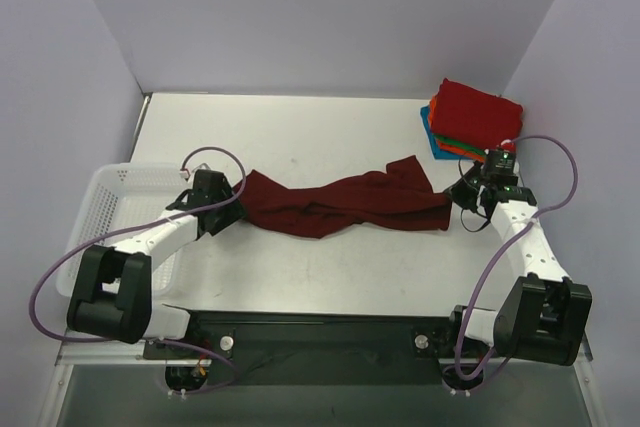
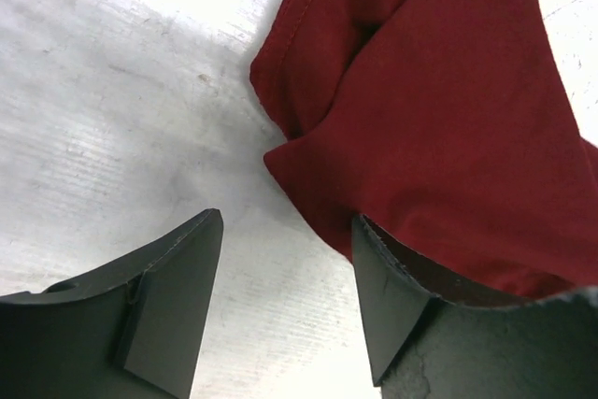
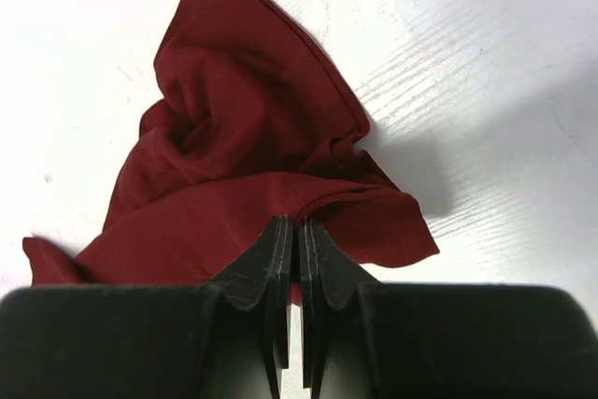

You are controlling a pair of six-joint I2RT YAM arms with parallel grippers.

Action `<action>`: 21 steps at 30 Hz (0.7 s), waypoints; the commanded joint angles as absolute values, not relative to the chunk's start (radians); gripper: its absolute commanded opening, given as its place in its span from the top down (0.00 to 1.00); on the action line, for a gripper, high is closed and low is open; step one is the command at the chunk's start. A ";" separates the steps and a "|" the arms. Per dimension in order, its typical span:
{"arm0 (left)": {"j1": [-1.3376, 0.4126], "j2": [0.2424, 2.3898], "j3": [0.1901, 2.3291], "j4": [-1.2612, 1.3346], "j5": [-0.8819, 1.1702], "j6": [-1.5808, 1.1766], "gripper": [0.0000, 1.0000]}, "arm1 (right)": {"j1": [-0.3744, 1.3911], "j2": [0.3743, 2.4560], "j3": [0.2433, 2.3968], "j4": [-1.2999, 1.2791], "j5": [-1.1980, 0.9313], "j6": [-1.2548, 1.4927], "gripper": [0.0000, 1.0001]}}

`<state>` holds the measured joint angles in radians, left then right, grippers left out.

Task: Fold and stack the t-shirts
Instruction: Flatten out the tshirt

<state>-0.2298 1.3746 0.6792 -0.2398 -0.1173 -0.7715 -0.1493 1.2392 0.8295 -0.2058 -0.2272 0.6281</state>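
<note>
Maroon t-shirt (image 1: 345, 205) lies crumpled. Left gripper (image 2: 285, 226) at its left end, released. Right gripper (image 3: 297, 228) at its right end, clenched; pinching cloth. Folded t-shirts (image 1: 472, 119) stacked beyond its right end.

Maroon t-shirt (image 1: 345, 205): unfolded, bunched into a long wrinkled band, lying across centre of top view, R end raised, running L to R; R end wider, w/ pointed flap toward upper right. Stitched hem visible at both ends in wrist views.

Folded stack (image 1: 470, 122): upper right of top view, near band's R end but apart. Red t-shirt (image 1: 478, 109) on top, approx. rectangular; orange, green, blue edges showing beneath.
</note>
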 commanded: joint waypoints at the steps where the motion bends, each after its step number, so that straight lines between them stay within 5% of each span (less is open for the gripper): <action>1: -0.229 1.399 0.661 -0.115 -0.127 -0.762 0.29 | -0.144 1.213 0.819 -0.209 -0.244 0.620 1.00; 12: -0.227 1.494 0.603 0.156 -0.077 -0.764 0.17 | -0.140 1.206 0.811 -0.195 -0.255 0.623 1.00; 21: -0.225 1.425 0.587 0.174 -0.074 -0.778 0.33 | -0.141 1.197 0.801 -0.183 -0.261 0.626 1.00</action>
<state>-0.2291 1.4704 0.5842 0.1486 -0.0826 -0.7742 -0.1490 1.2293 0.8089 -0.1959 -0.2462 0.6281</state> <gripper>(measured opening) 0.678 0.046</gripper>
